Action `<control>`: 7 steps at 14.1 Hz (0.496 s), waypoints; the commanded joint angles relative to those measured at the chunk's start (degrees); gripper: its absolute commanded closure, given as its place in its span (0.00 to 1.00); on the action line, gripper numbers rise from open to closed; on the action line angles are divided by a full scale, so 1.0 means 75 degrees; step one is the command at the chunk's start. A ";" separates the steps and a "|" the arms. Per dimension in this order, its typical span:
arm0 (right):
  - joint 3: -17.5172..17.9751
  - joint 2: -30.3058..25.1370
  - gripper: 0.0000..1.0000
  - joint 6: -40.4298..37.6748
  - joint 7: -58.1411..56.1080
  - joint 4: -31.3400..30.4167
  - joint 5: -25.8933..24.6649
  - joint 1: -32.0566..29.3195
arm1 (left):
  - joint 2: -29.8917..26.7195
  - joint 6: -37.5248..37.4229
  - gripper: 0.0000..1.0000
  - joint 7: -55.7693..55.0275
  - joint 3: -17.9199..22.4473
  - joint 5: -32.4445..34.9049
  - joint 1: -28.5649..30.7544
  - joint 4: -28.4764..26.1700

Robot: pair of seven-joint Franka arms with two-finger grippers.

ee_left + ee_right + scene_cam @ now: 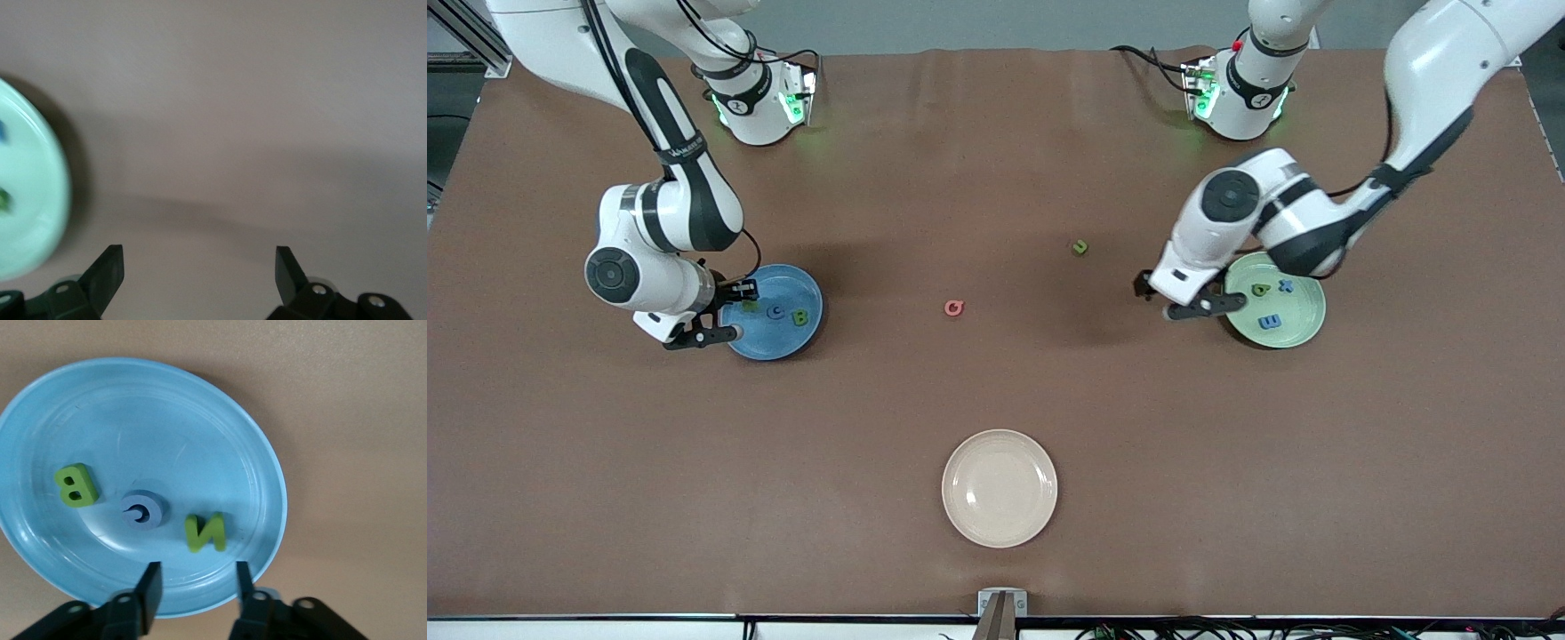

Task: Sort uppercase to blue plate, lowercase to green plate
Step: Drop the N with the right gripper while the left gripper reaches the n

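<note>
Three foam capitals, green B point(76, 485), blue C point(140, 509) and green N point(205, 532), lie in the glossy blue plate point(220, 427). Three lowercase letters sit in the green plate point(1303, 324). The right claw point(195, 590) and left claw point(199, 273) are both spread, empty.

Both arms reach down low over the table, elbows bent. The right gripper point(725, 311) hangs with fingers partly spread; the left gripper point(1199, 295) hangs with fingers wide apart.

Open table around pink Q point(954, 308)
</note>
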 commanded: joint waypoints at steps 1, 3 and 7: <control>0.0146 -0.0187 0.00 0.0018 0.0095 -0.0178 0.0043 -0.0095 | -0.0075 -0.0018 0.00 -0.1028 0.0115 -0.0103 -0.0785 0.0019; 0.0181 -0.0234 0.00 -0.0098 0.0479 -0.0143 0.0125 -0.0001 | 0.0065 0.0122 0.00 -0.1532 0.0115 -0.0103 -0.1138 -0.0004; 0.0181 -0.0455 0.00 -0.0603 0.1045 0.0278 0.0079 0.0245 | 0.0113 0.1034 0.00 -0.2319 0.0607 -0.0010 -0.1853 -0.0402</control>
